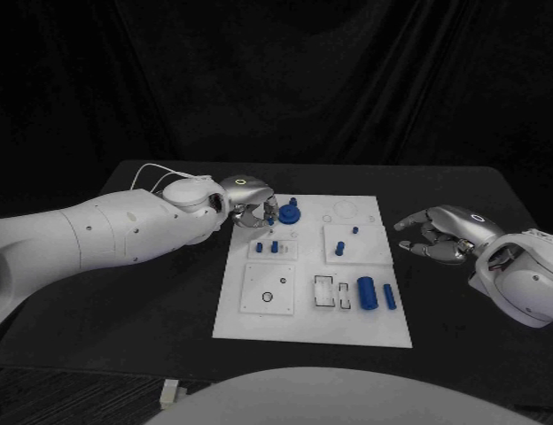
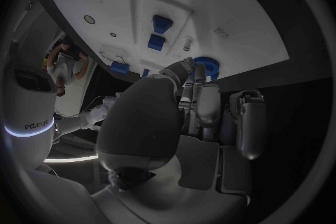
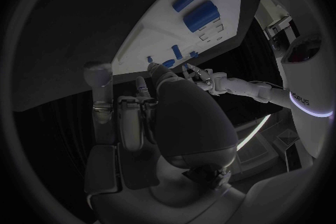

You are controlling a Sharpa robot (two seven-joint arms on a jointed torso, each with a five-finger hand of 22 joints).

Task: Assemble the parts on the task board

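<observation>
1. The left robot hand (image 1: 249, 202) sits left of centre in the head view, at the far-left corner of the task board (image 1: 313, 324); its fingers are curled down over the board's edge, fingertips close against a round blue part (image 1: 290, 212); whether they actually pinch anything I cannot tell, since the palm hides the tips in the left wrist view.
2. The right robot hand (image 1: 440, 234) hangs at the right of the frame, off the board over the black bench (image 1: 123, 301); its fingers are loosely curled and apart, with nothing in them.
3. The task board lies in the middle of the frame, long side running away from the robot; flat, stiff, and by the look of it likely to stay put under light pressure.
4. Two blue cylinders (image 1: 368, 292) lie side by side at the lower right of the board; the fatter is probably the heaviest part yet still light; smooth and hard, so it may roll or slip; best pinched across its middle.
5. The round blue part stands at the upper left of the board, a stub rising from a wider base; I would take it by the stub.
6. Small blue pegs (image 1: 268, 247) stand left of centre, and another pair (image 1: 339, 248) right of centre; rigid, tiny, easily knocked; fingertip grip only.
</observation>
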